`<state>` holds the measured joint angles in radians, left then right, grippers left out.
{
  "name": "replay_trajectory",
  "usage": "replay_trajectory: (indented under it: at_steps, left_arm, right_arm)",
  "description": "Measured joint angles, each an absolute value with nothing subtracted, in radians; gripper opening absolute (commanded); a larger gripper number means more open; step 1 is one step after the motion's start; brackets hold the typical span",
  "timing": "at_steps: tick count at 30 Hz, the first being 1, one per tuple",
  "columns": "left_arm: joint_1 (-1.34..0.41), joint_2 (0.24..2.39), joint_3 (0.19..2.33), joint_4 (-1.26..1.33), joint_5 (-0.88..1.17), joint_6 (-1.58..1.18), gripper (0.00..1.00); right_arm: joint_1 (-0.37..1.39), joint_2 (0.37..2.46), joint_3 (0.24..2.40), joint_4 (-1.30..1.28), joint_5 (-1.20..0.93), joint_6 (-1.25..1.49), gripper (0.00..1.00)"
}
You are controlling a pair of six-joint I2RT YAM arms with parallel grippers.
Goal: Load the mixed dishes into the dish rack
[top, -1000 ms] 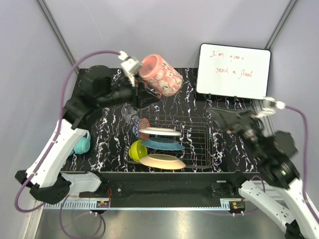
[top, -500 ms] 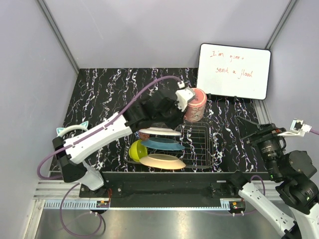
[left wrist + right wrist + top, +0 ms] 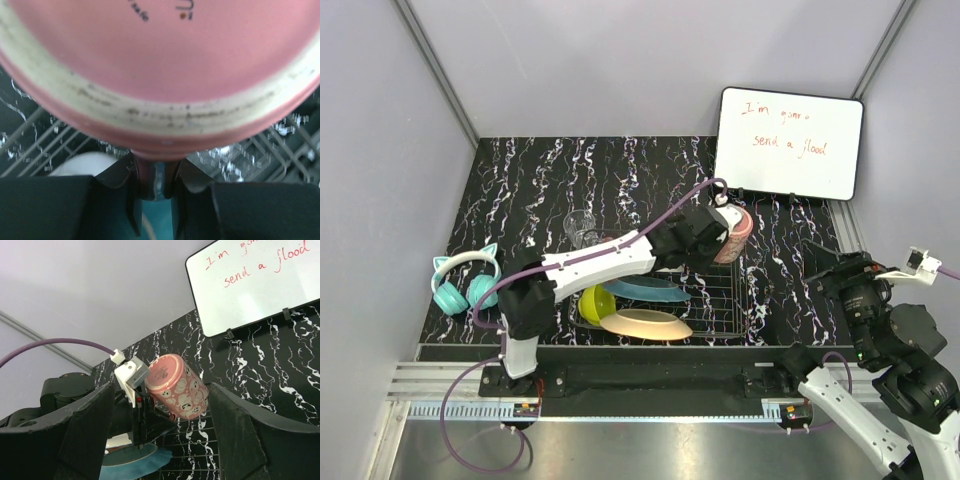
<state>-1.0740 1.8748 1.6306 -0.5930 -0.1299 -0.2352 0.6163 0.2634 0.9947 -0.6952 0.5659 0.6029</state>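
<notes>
1. The reddish-brown cup is hanging tilted over the 1 o'clock corner of the dish rack. Whether it is touching the wires cannot be told. In the left wrist view its base is facing the camera.
2. The left gripper is pinching the cup's handle between its fingers. The left arm is reaching across the rack from about 8 o'clock.
3. The teal plate and the orange plate are leaning in the rack's 9 o'clock half, the orange one at 6 o'clock of the teal one. The yellow-green bowl is sitting just beside them at 9 o'clock, at the rack's left edge.
4. The clear glass is standing on the black marbled table at 11 o'clock of the rack, outside it.
5. The right gripper is hovering at 4 o'clock of the cup, well apart from it. Its fingers are spreading wide with nothing between them.
6. The whiteboard with red writing is leaning at 1 o'clock of the cup. The teal headphones are lying at 9 o'clock of the rack, near the table's left edge.
</notes>
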Motion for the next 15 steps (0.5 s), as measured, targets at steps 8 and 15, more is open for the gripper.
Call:
replay_trajectory:
  at_steps: [8,15]
  left_arm:
    - [-1.106,1.888,1.634,-0.545,-0.198,-0.278,0.0]
    - [-1.161,1.876,1.588,-0.526,-0.23,-0.292,0.0]
  right_arm:
    - [0.621,0.262,0.993,-0.707,0.602,0.58,0.84]
    - [0.621,0.263,0.991,-0.712,0.609,0.576,0.84]
